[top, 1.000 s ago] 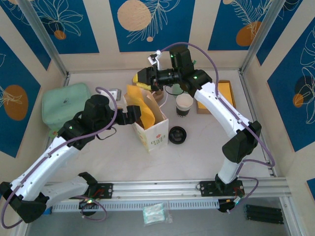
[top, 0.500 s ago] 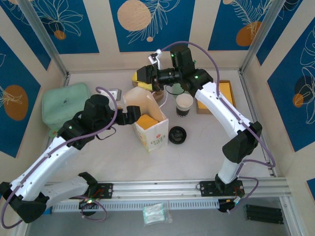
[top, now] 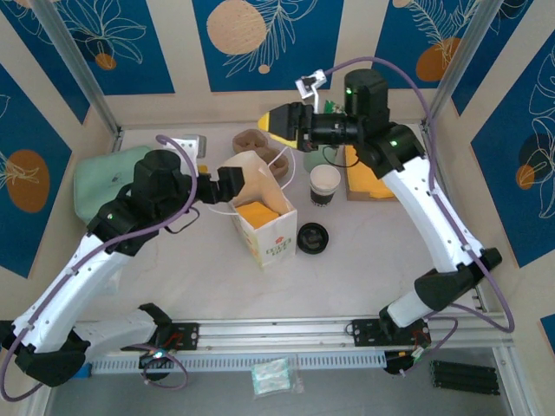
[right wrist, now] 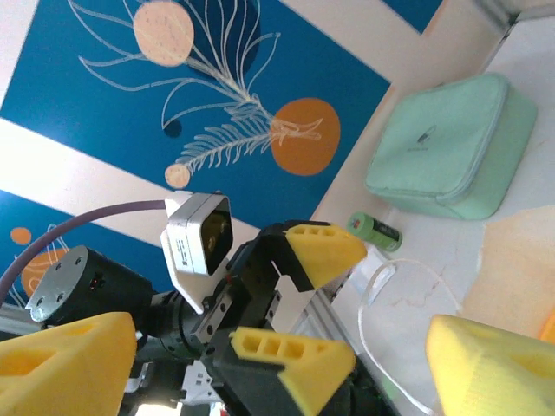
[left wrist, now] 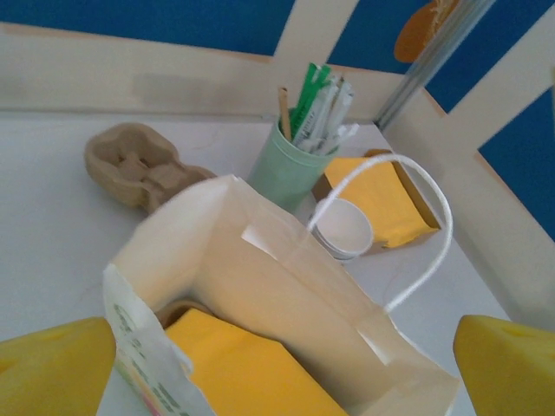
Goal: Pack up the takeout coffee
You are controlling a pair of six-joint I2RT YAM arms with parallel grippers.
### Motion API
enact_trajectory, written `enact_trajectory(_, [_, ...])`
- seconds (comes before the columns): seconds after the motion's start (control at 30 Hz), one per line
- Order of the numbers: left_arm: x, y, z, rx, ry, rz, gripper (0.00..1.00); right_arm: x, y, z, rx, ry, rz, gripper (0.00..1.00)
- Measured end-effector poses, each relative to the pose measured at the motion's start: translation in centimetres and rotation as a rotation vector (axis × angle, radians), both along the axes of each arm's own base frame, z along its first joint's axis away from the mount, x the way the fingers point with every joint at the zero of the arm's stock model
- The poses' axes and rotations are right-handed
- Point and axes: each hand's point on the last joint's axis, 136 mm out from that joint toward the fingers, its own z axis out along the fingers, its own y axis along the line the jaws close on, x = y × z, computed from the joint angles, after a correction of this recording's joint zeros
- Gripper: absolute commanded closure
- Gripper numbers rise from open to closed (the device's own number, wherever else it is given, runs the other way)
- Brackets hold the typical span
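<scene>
The takeout coffee (top: 324,185), a white paper cup with a black lower band, stands lidless on the table just right of the open paper bag (top: 263,217). In the left wrist view the cup (left wrist: 342,230) shows beyond the bag's (left wrist: 286,286) far wall. A yellow packet (left wrist: 243,364) lies inside the bag. My left gripper (top: 227,182) is open at the bag's left rim, its fingers (left wrist: 52,373) wide apart on either side of the bag mouth. My right gripper (top: 279,124) hovers open and empty above the table behind the bag, its fingertips (right wrist: 494,364) far apart.
The round black lid (top: 312,237) lies in front of the cup. A mint-green cup of stirrers (left wrist: 286,169), a cardboard cup carrier (top: 256,141) and a yellow box (top: 360,180) stand behind. A mint pouch (top: 108,178) sits far left, with a small green cylinder (right wrist: 375,230) by it.
The yellow packet dropped fully into the bag. My right gripper then rose and pulled back to the right, away from the bag. The left gripper shifted slightly up along the bag's left rim.
</scene>
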Motion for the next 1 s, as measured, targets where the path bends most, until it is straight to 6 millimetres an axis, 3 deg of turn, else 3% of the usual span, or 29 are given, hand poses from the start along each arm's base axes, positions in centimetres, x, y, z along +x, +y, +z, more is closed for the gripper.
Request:
enact_trajectory(0.13, [1.0, 1.6, 0.9, 0.040, -0.041, 0.063, 0.00, 0.0, -3.0, -0.6, -0.022, -0.016, -0.087, 0.04])
enact_trajectory(0.33, [2.5, 5.2, 2.0, 0.106, -0.101, 0.191, 0.01, 0.6, -8.6, -3.1, -0.099, -0.028, -0.282, 0.01])
enact_trajectory(0.57, [3.5, 11.6, 2.1, 0.221, -0.188, 0.409, 0.01, 1.3, -17.1, -7.6, -0.278, -0.087, -0.657, 0.01])
enact_trajectory(0.73, [4.1, 16.2, -1.0, 0.322, -0.190, 0.565, 0.01, 3.1, -23.2, -12.7, -0.411, -0.039, -0.898, 0.01])
enact_trajectory(0.8, [4.5, 17.6, -3.1, 0.359, -0.170, 0.607, 0.01, 4.1, -25.5, -15.7, -0.469, 0.009, -0.981, 0.01])
enact_trajectory(1.0, [5.3, 19.1, -10.1, 0.444, -0.091, 0.617, 0.01, 5.1, -29.4, -25.5, -0.666, 0.096, -1.093, 0.01])
